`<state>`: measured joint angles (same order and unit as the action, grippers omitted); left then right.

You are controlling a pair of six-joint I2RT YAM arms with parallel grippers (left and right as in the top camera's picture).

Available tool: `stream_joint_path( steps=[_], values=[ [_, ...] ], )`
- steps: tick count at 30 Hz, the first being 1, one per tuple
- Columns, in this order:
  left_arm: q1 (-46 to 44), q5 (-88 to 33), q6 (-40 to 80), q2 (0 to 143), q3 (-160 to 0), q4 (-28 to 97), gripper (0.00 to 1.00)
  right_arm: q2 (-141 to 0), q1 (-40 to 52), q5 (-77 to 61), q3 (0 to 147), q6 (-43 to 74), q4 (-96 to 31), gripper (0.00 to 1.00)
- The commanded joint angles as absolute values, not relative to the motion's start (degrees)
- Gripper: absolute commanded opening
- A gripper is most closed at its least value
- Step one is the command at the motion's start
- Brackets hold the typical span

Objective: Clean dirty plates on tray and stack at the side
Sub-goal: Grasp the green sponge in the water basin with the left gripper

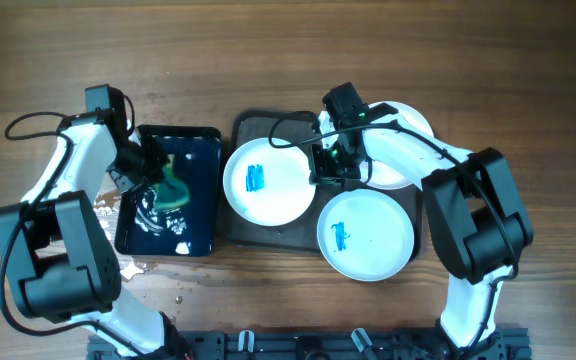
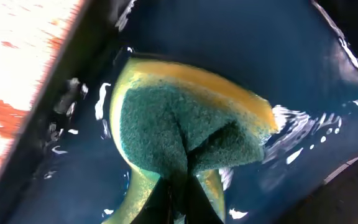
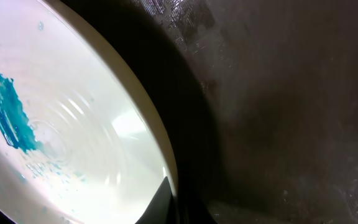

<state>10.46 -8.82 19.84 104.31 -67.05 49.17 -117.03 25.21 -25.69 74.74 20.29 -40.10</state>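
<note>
Three white plates lie on the dark grey tray (image 1: 260, 228). The left plate (image 1: 280, 192) and the front plate (image 1: 373, 238) each carry a blue smear; the back plate (image 1: 404, 128) is partly hidden by my right arm. My right gripper (image 1: 324, 168) is shut on the left plate's right rim. In the right wrist view that plate (image 3: 73, 124) fills the left side, its edge pinched by the right gripper (image 3: 180, 202) over the tray (image 3: 284, 112). My left gripper (image 1: 156, 172) is shut on the green-yellow sponge (image 1: 175, 190), which folds between the left gripper (image 2: 180, 190) and shows as sponge (image 2: 185, 124).
The sponge sits in a smaller black tray (image 1: 200, 150) holding water, left of the grey tray. Its dark wet floor (image 2: 241, 43) surrounds the sponge. Water drops (image 1: 138, 268) lie on the wooden table (image 1: 268, 60) in front of it.
</note>
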Motion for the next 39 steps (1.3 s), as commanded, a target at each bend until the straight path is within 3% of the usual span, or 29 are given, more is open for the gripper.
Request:
stream_joint_path(
  steps=[1,5,9,13,17,20,21,23,30,38,39],
  values=[
    [8.9,-15.0,18.4,104.1,-67.5,49.3,0.04,-117.6,25.5,-24.4,74.6,19.5,-40.6,0.04],
    [4.3,-11.0,19.1,99.4,-67.5,49.8,0.04,-117.6,25.5,-24.4,74.6,19.5,-40.9,0.04],
    [-1.6,7.8,26.2,92.3,-67.5,53.2,0.04,-117.6,25.5,-24.4,74.6,19.4,-41.4,0.04],
    [-8.0,19.2,29.5,86.7,-67.5,55.2,0.04,-117.6,25.5,-24.4,74.6,19.4,-41.5,0.04],
    [-11.4,18.7,29.6,85.7,-67.5,55.6,0.04,-117.6,25.5,-24.4,74.6,19.4,-42.2,0.04],
    [-9.5,11.9,28.5,88.6,-67.5,55.1,0.36,-117.6,25.5,-24.4,74.6,19.0,-42.5,0.04],
    [-8.5,9.7,27.4,90.1,-67.5,54.7,0.56,-117.6,25.5,-24.4,74.6,18.8,-42.6,0.04],
    [-6.8,8.1,26.0,92.8,-67.5,54.0,0.68,-117.6,25.5,-24.4,74.6,18.1,-42.7,0.04],
    [-3.2,-2.2,19.9,99.8,-67.5,48.9,0.53,-117.6,25.5,-24.4,74.6,18.1,-42.7,0.04],
    [-3.1,-2.0,19.8,109.0,-67.5,48.2,0.47,-117.6,25.5,-24.4,74.6,18.0,-42.7,0.05],
    [-3.1,-1.9,19.9,109.0,-67.5,47.9,0.36,-117.6,25.5,-24.4,74.6,18.0,-42.7,0.04]
  ],
)
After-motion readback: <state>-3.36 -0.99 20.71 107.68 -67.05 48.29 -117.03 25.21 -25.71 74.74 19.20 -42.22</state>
